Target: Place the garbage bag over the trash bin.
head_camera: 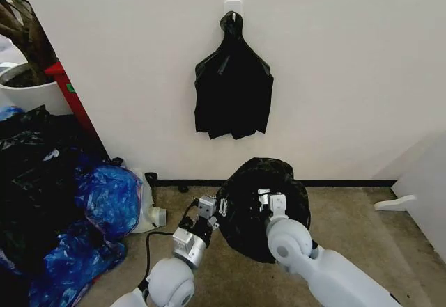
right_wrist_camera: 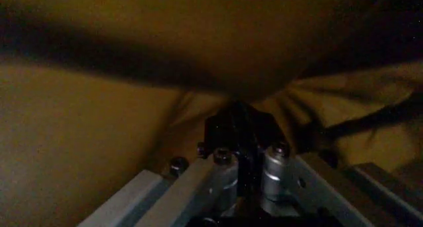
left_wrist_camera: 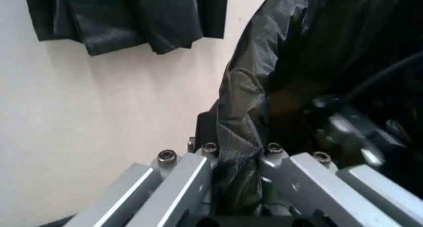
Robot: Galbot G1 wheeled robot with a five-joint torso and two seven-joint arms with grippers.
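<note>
The bag [head_camera: 263,206] is held up in the air before the wall, its round black mouth open between the two grippers. The bin itself I cannot see.

The left gripper [head_camera: 213,208] is at the bag's left edge. In the left wrist view a fold of the thin plastic [left_wrist_camera: 241,152] runs down between its fingers, and the jaws are closed on this fold. The right gripper [head_camera: 270,202] is inside the open bag, a little to the right of the middle. The right wrist view looks into the bag, where the light is brownish, and the fingers [right_wrist_camera: 225,167] are pressed together with nothing between them. So only the left arm holds the bag, while the right one spreads it from inside, probably to keep its mouth spread wide while it goes around the rim.

On the wall above, a flat black bunch [head_camera: 233,88] hangs from a hook [head_camera: 233,9]. To the left lie blue bags [head_camera: 104,202].
</note>
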